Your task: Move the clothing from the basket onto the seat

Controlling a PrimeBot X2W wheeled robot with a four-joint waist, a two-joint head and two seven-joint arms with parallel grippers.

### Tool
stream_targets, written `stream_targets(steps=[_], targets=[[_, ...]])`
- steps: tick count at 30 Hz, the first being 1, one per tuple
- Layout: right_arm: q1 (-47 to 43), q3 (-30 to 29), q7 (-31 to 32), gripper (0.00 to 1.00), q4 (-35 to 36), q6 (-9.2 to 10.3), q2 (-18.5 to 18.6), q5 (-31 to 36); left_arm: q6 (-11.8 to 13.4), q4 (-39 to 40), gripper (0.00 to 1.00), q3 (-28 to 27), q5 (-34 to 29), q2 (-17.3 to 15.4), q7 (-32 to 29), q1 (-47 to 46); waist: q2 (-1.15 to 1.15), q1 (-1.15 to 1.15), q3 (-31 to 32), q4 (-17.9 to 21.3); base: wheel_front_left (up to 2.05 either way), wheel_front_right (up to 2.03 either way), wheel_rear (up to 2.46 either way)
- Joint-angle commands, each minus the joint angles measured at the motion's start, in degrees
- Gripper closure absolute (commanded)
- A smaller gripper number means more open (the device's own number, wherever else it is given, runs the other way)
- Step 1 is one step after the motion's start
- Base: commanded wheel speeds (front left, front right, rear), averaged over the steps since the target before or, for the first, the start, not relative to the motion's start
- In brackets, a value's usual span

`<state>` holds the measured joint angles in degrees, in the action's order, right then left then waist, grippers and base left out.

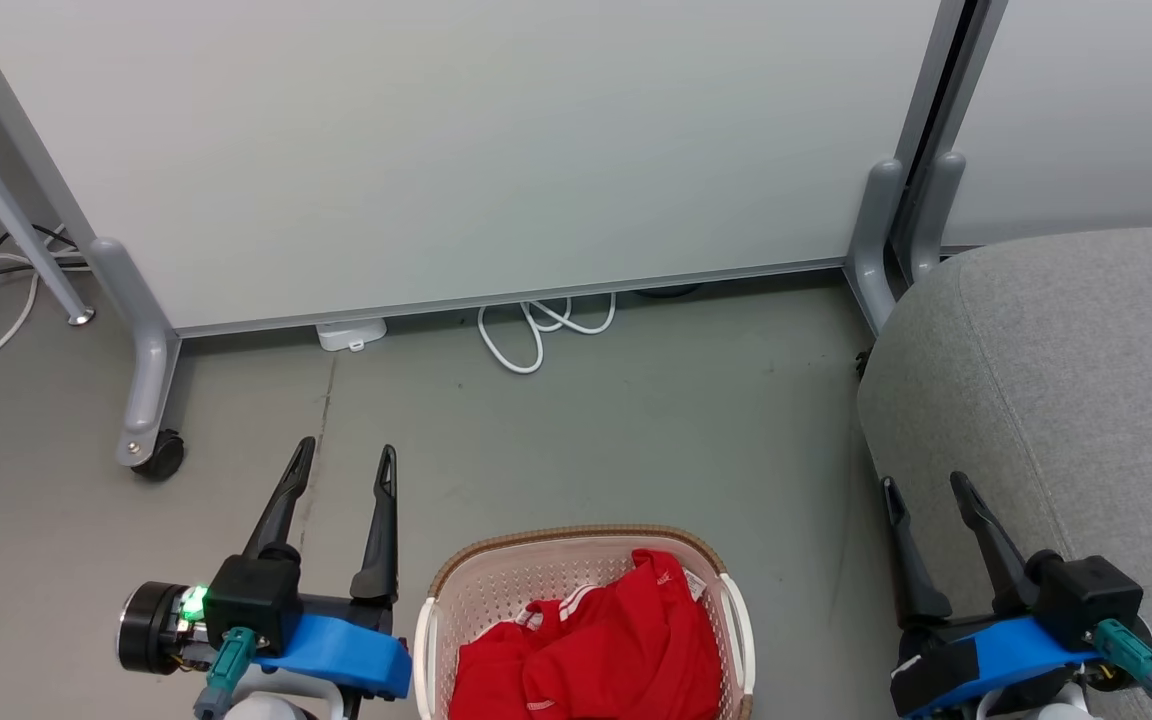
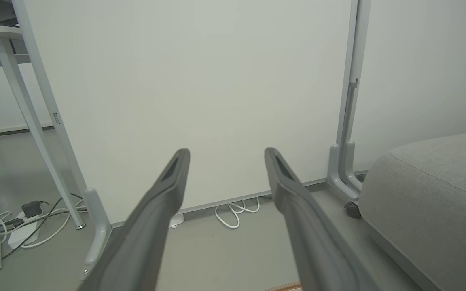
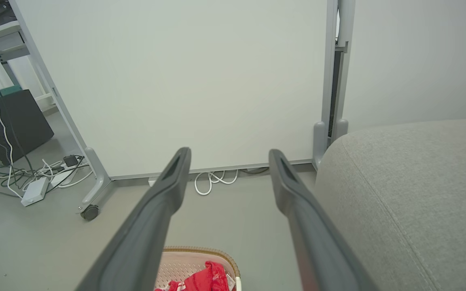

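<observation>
Head view: we note the clothing (image 1: 596, 650) heaped inside the basket (image 1: 576, 535) on the floor (image 1: 636, 420) between our left gripper (image 1: 348, 446) and right gripper (image 1: 924, 480), both with fingers spread wide and empty, the seat (image 1: 1086, 380) beside the right one.

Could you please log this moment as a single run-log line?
stage: not started | clothing: in basket | seat: right of basket | left gripper: open, empty | right gripper: open, empty
</observation>
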<state>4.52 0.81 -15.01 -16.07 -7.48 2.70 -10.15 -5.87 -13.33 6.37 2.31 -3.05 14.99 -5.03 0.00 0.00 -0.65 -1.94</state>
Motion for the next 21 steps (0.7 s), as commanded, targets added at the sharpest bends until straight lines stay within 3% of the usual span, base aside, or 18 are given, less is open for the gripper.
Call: stream_targets(steps=[1, 21], targets=[[0.7, -0.2, -0.3, 0.0, -0.2, -0.03, 0.3, -0.1, -0.2, -0.3, 0.0, -0.1, 0.2, 0.1, 0.3, -0.8, 0.0, 0.0, 0.0, 0.0, 0.0, 0.0, 0.0], [0.4, -0.4, -0.3, 0.0, -0.5, -0.03, 0.3, -1.0, -1.0, -2.2, 0.0, -1.1, 1.7, 0.2, 0.3, -1.0, 0.0, 0.0, -0.2, 0.0, 0.0, 0.0, 0.0]])
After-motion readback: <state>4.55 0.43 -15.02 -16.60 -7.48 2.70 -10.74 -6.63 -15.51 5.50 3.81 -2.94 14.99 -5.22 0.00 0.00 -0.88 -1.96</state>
